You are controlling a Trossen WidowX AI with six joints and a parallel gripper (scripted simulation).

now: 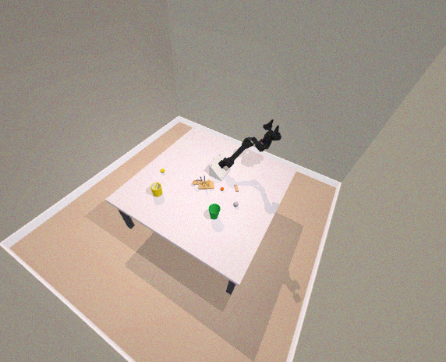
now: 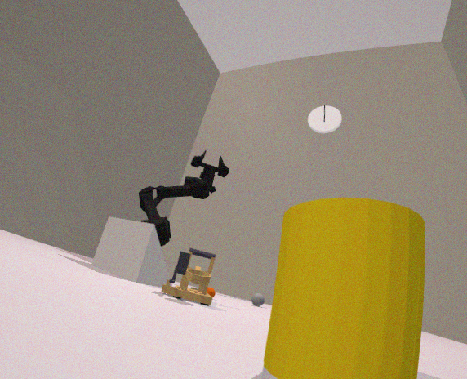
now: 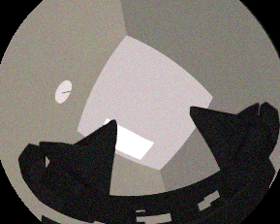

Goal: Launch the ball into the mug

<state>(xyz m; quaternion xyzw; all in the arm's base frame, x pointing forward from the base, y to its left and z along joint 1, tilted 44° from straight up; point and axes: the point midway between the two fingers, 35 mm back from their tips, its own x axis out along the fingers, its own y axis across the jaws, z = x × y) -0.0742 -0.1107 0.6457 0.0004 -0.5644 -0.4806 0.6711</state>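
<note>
My gripper is open and empty, its fingers pointing up, high above the table and well away from the catapult. The wooden catapult stands near the middle of the table, with dark upright parts. An orange ball lies on the table beside it. The yellow mug stands upright towards the table's left corner in the top view and fills the right foreground in the exterior view. The mug's inside is too small to read clearly.
A green cup, a grey ball, a yellow ball and a small wooden block are on the table. The arm's base sits at a pale wedge-shaped box behind the catapult.
</note>
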